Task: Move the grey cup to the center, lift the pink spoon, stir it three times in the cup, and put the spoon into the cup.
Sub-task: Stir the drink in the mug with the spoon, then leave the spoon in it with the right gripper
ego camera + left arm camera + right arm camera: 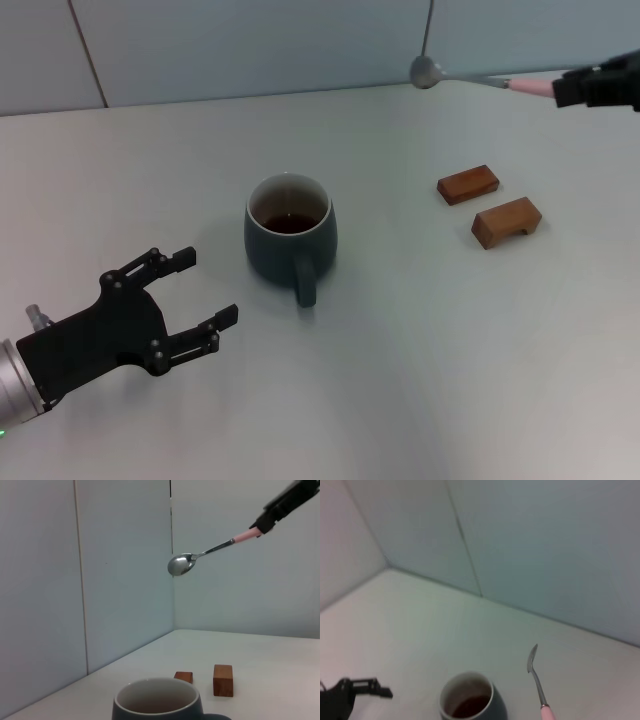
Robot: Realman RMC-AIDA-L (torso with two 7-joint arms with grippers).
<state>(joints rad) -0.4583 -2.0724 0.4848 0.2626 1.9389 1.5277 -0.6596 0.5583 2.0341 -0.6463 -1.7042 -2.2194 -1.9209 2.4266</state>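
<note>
The pink spoon [470, 76] hangs high in the air beyond the two wooden blocks [490, 203], its long axis near level, bowl pointing toward our left, handle pinched in our right gripper [580, 88]. The grey cup [290, 240] stands mid-table, down and to the left of the bowl (our stirring target). Our left gripper [205, 290] rests spread near it.

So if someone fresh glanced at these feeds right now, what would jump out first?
Probably the pink spoon, held high in the air by its handle in the right gripper, far off to the right of the grey cup. The cup stands mid-table with dark liquid inside. The left gripper waits open beside it, and two wooden blocks lie to the cup's right.
</note>
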